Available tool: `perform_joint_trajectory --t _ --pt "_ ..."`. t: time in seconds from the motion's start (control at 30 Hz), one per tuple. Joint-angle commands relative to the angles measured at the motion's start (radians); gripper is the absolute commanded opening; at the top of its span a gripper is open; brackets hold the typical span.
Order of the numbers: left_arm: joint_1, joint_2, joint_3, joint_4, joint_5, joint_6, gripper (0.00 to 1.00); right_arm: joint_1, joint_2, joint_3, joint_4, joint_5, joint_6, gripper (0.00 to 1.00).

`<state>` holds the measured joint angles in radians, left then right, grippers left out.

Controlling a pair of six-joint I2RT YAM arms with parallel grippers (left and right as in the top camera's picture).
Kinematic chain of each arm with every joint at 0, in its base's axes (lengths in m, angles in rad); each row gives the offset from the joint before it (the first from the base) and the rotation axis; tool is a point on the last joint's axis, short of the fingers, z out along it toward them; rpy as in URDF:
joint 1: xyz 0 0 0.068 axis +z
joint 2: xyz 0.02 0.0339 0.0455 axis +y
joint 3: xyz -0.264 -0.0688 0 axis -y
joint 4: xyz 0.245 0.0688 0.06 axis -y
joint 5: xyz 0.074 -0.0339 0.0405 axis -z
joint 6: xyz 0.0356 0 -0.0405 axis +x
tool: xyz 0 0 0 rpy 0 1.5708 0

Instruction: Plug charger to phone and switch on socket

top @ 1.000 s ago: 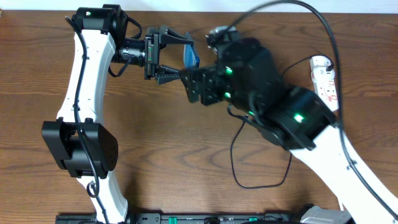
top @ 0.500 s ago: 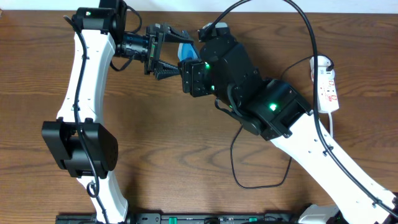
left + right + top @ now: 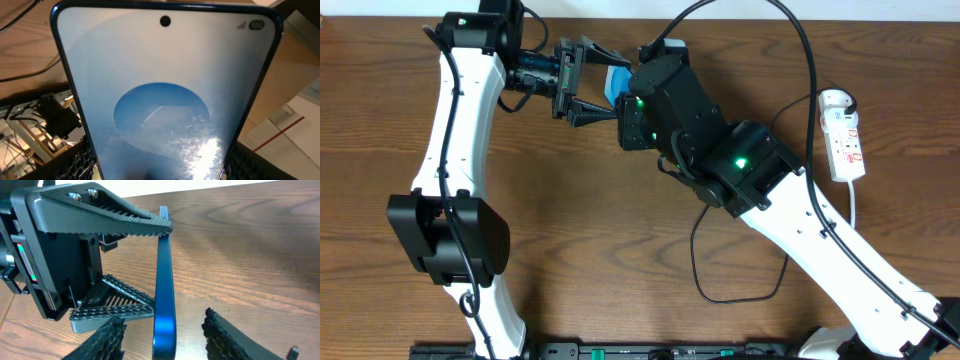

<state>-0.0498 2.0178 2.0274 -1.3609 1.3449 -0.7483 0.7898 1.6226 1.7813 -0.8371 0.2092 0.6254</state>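
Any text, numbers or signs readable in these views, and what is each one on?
"100": in the small battery badge at the top right corner of the phone screen, beside a signal-bars icon, in the left wrist view.
Red marks on the socket: too small to read.
No other text can be read.

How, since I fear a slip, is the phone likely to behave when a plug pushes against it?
Probably stiff: the phone shows edge-on as a straight thin slab. It looks glossy, so slippery: a push might slide it, though the left gripper clamps its edges with ridged fingers. Likely light: that pinch alone holds it above the table.
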Motion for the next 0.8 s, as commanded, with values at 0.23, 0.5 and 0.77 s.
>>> perform_joint_trajectory --t 0.23,0.5,0.77 --pt "-0.002 -0.042 0.007 -0.002 0.057 -0.005 0.74 0.005 -0.002 0.021 0.013 0.026 0.01 0.33" --pt "-0.002 -0.042 0.008 -0.002 0.057 -0.005 0.74 0.005 -0.002 0.021 0.016 0.025 0.01 0.18" --pt "-0.002 -0.042 0.008 -0.002 0.057 -0.006 0.74 0.005 -0.002 0.021 0.018 0.025 0.01 0.01"
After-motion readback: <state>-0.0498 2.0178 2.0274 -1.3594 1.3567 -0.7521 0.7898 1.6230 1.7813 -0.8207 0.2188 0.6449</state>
